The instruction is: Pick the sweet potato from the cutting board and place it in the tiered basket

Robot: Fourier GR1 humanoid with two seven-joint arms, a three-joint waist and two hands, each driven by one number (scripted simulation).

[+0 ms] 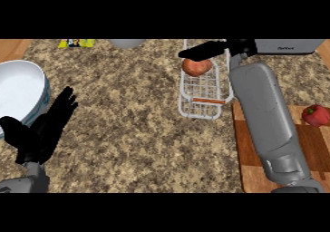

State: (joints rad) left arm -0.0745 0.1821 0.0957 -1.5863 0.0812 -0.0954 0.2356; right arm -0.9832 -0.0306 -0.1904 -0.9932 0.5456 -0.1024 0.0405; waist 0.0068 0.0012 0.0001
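A speckled brown-and-cream granite counter fills the head view, with a strip of lighter wood showing at its far left corner. Nearest the viewer at lower left, the robot's left hand stands open and resting, black fingers straight and pointing up and away, its grey forearm entering from the bottom edge. At lower right lies a wooden cutting board, crossed by the robot's grey right forearm, which reaches away up the frame. On the board's far end, just to the right of that forearm, sits a red bell pepper with a green stem. At the left edge, part of a large white bowl rests on the counter, just beyond the left hand. Farther back, centre-right, is the white wire tiered basket, an orange bar across its near end. The sweet potato, reddish-orange and rounded, shows within the basket's wire frame toward its far end. The right hand is directly above it, black fingers extended leftward over the top of the sweet potato; whether they touch it cannot be told. At the far edge are a yellow-and-green packet at left and the rim of a pale grey vessel beside it.
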